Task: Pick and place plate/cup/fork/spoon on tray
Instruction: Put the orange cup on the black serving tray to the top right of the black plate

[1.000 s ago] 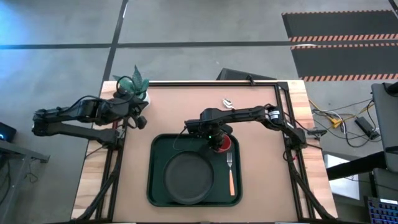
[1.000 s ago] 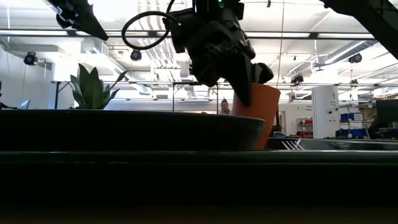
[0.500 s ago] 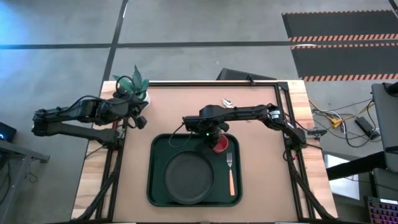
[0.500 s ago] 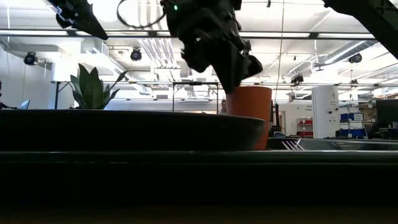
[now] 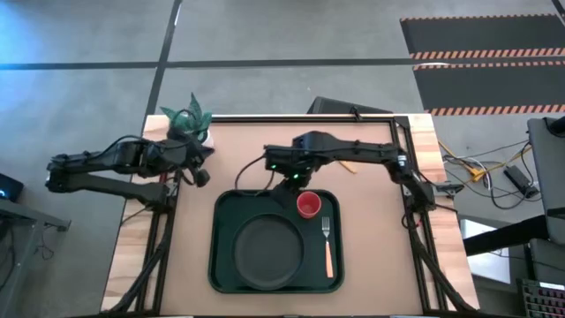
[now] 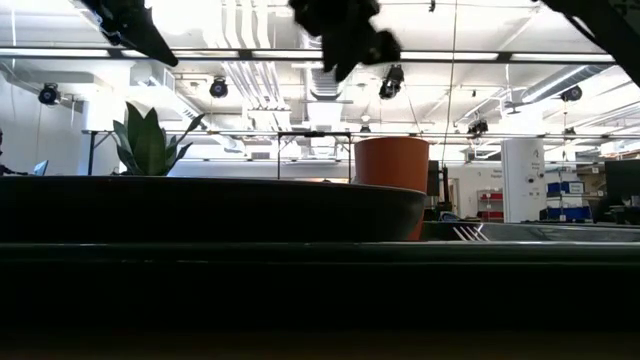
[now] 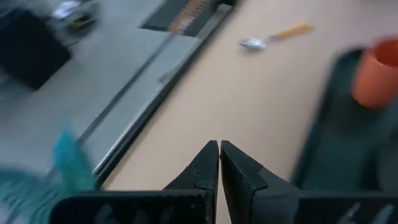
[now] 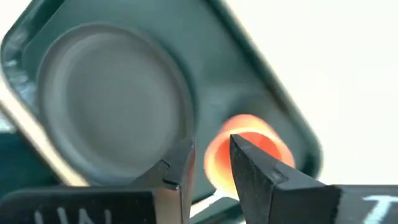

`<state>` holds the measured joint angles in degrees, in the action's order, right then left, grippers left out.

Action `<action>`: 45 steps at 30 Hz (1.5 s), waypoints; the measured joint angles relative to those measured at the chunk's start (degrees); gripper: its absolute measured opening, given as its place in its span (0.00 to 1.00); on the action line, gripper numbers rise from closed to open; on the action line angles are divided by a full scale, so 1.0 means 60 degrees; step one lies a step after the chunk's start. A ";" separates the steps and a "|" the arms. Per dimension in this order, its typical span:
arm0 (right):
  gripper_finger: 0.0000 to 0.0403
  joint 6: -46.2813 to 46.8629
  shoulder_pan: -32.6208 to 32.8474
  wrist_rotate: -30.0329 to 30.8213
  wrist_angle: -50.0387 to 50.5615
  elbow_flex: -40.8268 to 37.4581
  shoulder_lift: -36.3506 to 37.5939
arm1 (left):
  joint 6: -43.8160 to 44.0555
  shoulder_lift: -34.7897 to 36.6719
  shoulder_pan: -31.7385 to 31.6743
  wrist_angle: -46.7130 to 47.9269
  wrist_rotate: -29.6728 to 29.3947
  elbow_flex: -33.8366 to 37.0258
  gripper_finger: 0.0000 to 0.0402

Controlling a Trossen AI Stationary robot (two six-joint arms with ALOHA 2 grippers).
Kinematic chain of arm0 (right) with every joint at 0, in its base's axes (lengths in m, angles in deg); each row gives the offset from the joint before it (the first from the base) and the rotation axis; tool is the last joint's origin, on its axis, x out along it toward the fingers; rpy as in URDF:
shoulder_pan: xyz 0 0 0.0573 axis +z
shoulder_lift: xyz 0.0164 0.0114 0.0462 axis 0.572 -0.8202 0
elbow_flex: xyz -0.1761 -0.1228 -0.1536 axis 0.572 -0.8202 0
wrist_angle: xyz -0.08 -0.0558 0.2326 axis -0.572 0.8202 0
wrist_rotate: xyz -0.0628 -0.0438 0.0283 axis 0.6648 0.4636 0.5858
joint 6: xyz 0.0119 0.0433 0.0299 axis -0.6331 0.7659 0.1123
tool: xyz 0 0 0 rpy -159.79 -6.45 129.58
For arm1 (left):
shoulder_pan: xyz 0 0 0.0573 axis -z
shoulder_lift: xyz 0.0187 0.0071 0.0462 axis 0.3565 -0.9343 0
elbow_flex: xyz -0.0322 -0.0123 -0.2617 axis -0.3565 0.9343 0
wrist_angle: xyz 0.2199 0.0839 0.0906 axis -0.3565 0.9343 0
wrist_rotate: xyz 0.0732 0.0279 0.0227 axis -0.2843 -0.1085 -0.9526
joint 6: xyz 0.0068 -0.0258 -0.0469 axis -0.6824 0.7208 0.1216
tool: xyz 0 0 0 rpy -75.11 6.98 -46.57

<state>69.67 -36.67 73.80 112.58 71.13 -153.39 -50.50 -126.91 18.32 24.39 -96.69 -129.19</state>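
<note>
The right pincer [image 5: 295,179] is held slightly spread, empty, above the tray [image 5: 222,231] far edge. The cup [image 5: 307,205], plate [image 5: 267,251] and fork [image 5: 327,240] are seen on the tray. The spoon [image 7: 273,36] is left on the desk [image 5: 238,150]. The left pincer [image 7: 219,163] is pressed together near the plant [image 5: 187,119].

Even overhead light fills the high view, with soft shadows. In the low view, bright ceiling lamps turn the tray [image 6: 300,215] rim into a dark silhouette. Both wrist views are motion-blurred; the cup [image 8: 245,152] smears.
</note>
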 joint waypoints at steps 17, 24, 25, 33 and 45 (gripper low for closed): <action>0.25 0.1235 0.0961 0.4577 0.0561 -0.0007 0.3628 | -0.4373 -0.4815 0.0057 -0.2627 0.4567 -0.1536 0.15; 0.26 0.0903 0.1264 0.5243 0.0555 -0.0007 0.4495 | -0.4951 -0.6624 0.0405 -0.2639 0.4685 -0.2957 0.37; 0.26 0.0758 0.1263 0.5241 0.0557 -0.0009 0.4609 | -0.5158 -0.6822 0.0478 -0.2648 0.4725 -0.3170 0.39; 0.26 0.0273 0.1253 0.5890 0.0525 -0.0015 0.5428 | -0.6419 -0.8090 0.1231 -0.2652 0.4953 -0.3916 0.42; 0.24 0.0150 0.1253 0.5967 0.0383 -0.0015 0.6042 | -0.7753 -0.9077 0.1432 -0.4103 0.4815 -0.3900 0.42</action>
<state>70.57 -29.15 109.60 114.88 71.04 -117.14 -97.02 -181.38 26.91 -0.23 -67.80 -152.59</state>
